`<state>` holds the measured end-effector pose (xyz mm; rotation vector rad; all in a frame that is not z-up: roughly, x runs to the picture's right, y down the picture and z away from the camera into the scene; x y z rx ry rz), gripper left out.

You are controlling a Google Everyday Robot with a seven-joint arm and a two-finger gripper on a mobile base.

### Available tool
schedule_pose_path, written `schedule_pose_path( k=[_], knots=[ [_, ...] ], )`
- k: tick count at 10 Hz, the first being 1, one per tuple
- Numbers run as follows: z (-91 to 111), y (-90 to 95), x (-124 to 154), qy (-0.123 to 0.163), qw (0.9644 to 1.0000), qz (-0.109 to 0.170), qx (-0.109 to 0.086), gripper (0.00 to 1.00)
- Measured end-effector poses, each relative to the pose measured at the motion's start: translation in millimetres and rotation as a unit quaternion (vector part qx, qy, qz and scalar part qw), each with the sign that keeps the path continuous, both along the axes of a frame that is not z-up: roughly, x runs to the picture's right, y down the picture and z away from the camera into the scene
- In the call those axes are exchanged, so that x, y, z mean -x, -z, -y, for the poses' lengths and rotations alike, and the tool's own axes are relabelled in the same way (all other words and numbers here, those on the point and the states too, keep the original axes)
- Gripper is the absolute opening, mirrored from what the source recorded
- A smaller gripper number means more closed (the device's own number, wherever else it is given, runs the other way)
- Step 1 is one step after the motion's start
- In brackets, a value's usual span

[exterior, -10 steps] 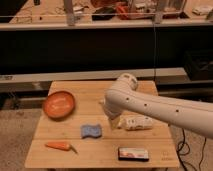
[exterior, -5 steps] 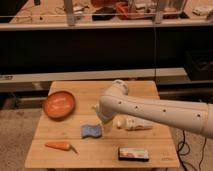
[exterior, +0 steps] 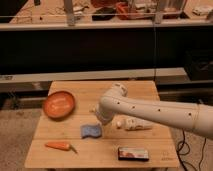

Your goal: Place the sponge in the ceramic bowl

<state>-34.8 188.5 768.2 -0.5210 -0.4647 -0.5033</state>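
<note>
Gripper (exterior: 99, 120) hovers just above the sponge (exterior: 91, 131), seemingly to grasp it; it's empty, but whether it's open can't be told. Bowl (exterior: 59, 104), beyond-left, holds no sponge.

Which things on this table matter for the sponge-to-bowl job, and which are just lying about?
Job: sponge; ceramic bowl; gripper, close above the sponge's right end.
Lying about: carrot; pale container on its side; dark packet near the front edge.

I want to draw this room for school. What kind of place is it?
Probably a robot testing lab, not a home. A small wooden table holds a bowl, sponge and carrot, a cluttered workbench runs behind, and cables trail beside it. The gripper is close by the sponge.
</note>
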Motion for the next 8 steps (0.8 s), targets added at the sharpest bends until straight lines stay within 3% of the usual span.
schedule_pose_path(
  k=[5, 8],
  knots=[
    [-22.6, -28.7, 2.2, 0.025, 0.9987, 0.039, 0.022, 0.8],
    [-25.9, -35.7, 6.0, 0.028, 0.998, 0.047, 0.033, 0.8]
  ],
)
